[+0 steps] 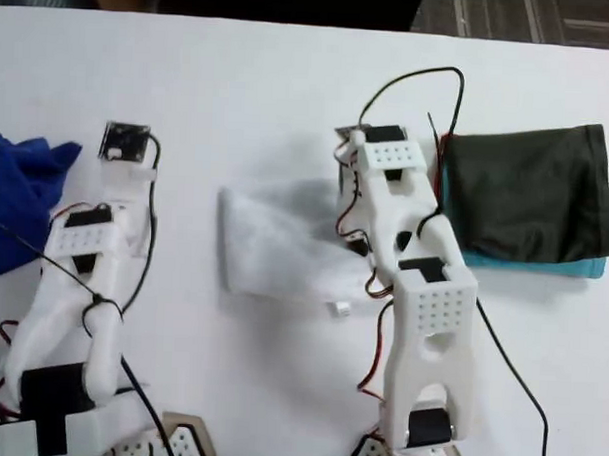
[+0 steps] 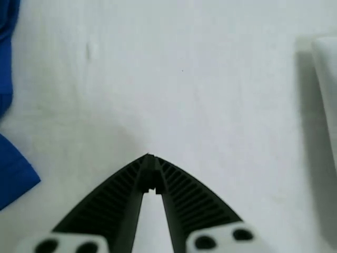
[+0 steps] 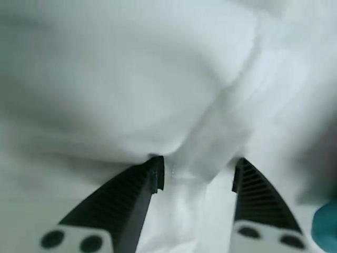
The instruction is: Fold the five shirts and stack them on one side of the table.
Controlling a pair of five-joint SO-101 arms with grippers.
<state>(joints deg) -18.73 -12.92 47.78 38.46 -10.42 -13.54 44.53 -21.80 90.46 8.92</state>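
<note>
Right claw (image 3: 197,176) spread wide astride white shirt (image 3: 131,79) fold, left claw (image 2: 151,171) clenched, empty

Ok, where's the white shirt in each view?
High view: white shirt mid-table, beside the right arm.
Left wrist view: its edge, across bare table from the blue shirt.
Right wrist view: bunched inside the open right end effector.
Shared landmark: blue shirt, high and left wrist views.

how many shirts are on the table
4: blue shirt at the left edge, white shirt at centre, dark shirt folded atop a teal shirt at right. A fifth may be hidden.
</note>
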